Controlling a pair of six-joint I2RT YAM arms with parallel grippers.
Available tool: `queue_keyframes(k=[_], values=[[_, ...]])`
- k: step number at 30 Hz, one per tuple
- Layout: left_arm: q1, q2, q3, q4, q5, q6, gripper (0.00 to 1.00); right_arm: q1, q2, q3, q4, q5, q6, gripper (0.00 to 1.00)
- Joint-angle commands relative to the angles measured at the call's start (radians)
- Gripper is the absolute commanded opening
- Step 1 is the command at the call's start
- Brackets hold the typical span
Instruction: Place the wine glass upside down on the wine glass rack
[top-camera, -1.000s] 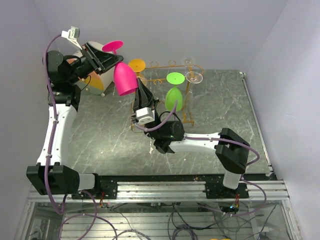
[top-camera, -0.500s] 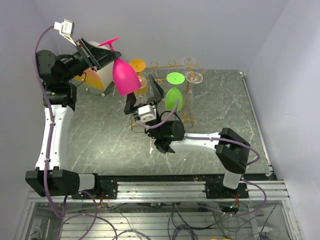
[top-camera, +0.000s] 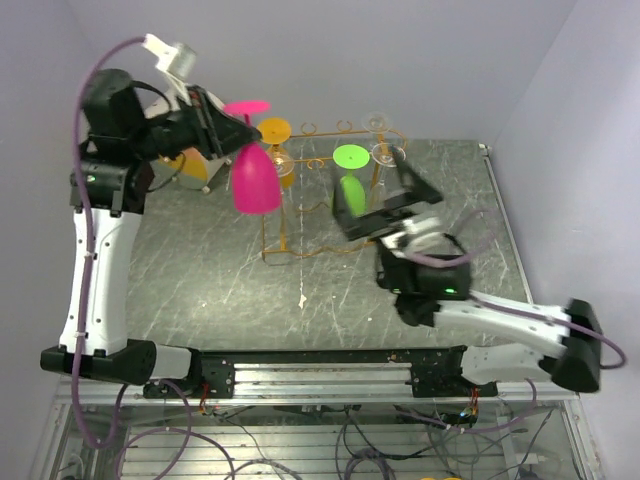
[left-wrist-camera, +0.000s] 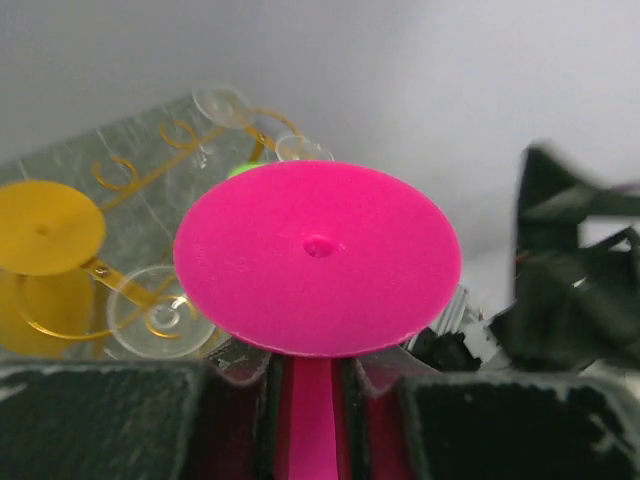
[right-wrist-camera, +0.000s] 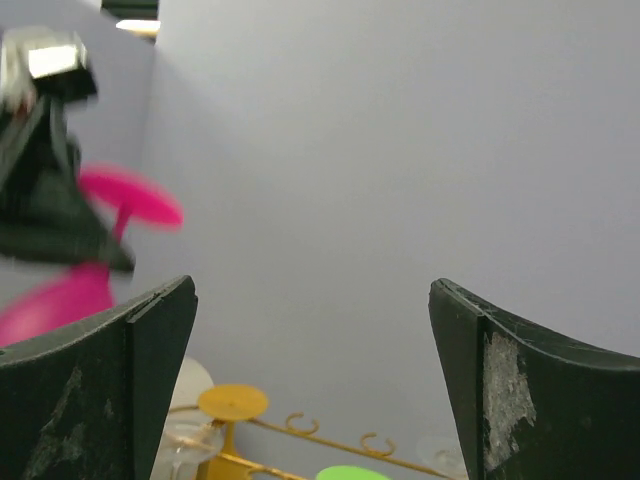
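The pink wine glass (top-camera: 255, 180) hangs upside down, foot (left-wrist-camera: 318, 255) uppermost, just left of the orange-gold wire wine glass rack (top-camera: 300, 250). My left gripper (top-camera: 215, 130) is shut on its stem (left-wrist-camera: 313, 410), close under the foot. In the right wrist view the pink glass (right-wrist-camera: 125, 195) shows blurred at far left. My right gripper (top-camera: 378, 195) stands wide open over the rack's right half with nothing between its fingers (right-wrist-camera: 150, 330). The rack's top rail (right-wrist-camera: 330, 435) with its loops lies below them.
On the rack hang a yellow glass (top-camera: 273, 130), a green glass (top-camera: 348, 195) and a clear glass (top-camera: 388, 153), all upside down. A white-and-orange object (top-camera: 190, 160) stands behind the left arm. Grey walls close off the back and both sides.
My right gripper let go near the pink glass, opened wide and swung back to the right. The left arm rose, and the pink glass now hangs straighter beside the rack.
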Motion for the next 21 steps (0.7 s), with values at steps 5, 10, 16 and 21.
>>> queue_keyframes(k=[5,10,16,21], values=[[-0.346,-0.049,-0.146,-0.194,-0.366,0.324,0.07,-0.002,-0.333,0.165,-0.771,0.178,0.297,1.00],[-0.505,-0.094,-0.332,-0.015,-0.502,0.304,0.07,-0.002,-0.381,0.200,-0.933,0.234,0.416,1.00],[-0.558,-0.146,-0.525,0.224,-0.597,0.260,0.07,-0.002,-0.450,0.138,-0.913,0.256,0.481,1.00],[-0.567,-0.106,-0.500,0.235,-0.648,0.263,0.07,-0.002,-0.479,0.101,-0.935,0.268,0.520,1.00]])
